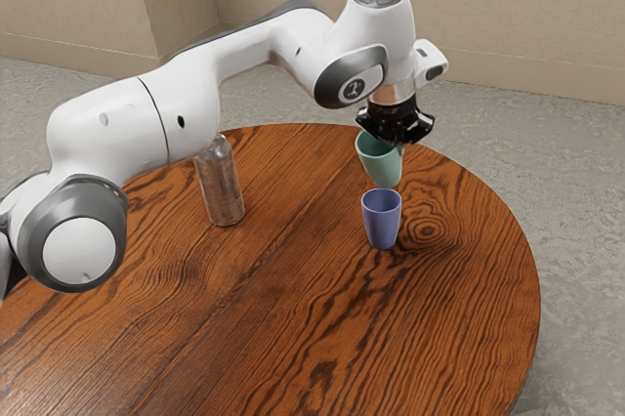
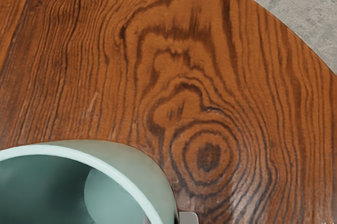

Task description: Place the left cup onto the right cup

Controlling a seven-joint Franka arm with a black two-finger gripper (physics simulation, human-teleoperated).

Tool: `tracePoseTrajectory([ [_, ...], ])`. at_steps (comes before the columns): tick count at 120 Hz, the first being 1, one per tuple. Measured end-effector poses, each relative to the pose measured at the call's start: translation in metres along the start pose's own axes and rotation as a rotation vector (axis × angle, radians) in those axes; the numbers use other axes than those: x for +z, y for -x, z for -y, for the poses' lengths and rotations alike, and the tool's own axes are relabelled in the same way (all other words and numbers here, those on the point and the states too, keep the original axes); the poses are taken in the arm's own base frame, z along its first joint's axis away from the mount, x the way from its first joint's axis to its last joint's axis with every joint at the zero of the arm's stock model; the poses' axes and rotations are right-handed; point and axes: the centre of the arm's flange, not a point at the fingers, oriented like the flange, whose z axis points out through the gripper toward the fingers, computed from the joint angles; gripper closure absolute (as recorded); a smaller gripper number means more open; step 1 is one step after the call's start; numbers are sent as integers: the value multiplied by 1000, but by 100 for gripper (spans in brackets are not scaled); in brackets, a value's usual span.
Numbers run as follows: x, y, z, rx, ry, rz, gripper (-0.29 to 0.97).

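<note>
Green cup hanging in the jaws just over the blue cup, with the stacking not yet done.

The jaws are clamping the rim of the green cup [image 1: 381, 164], holding it clear of the wooden surface [image 1: 293, 338] and slightly tilted. Its base is hovering right at the open mouth of the blue cup [image 1: 381, 218], so close that I cannot tell whether the two are touching. The blue cup is standing upright on the surface. The pickup is looking finished and the carry across nearly so. What is remaining, by my reading, is squaring the green cup over the blue cup, lowering it and letting go. In the wrist view the green cup's rim [image 2: 126, 166] is sitting just under the hand. A metal can [image 1: 220, 182] is standing well off toward the exterior view's left.
</note>
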Motion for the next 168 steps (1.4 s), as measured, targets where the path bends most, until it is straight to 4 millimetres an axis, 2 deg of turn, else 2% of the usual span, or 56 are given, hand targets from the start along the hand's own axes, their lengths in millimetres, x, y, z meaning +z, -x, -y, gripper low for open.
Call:
tracePoseTrajectory([
  [45,5,8,4,15,-17,89,79],
  [68,8,6,5,39,-12,80,79],
  [92,12,-11,12,37,11,41,79],
  [168,12,-8,13,99,-16,105,79],
])
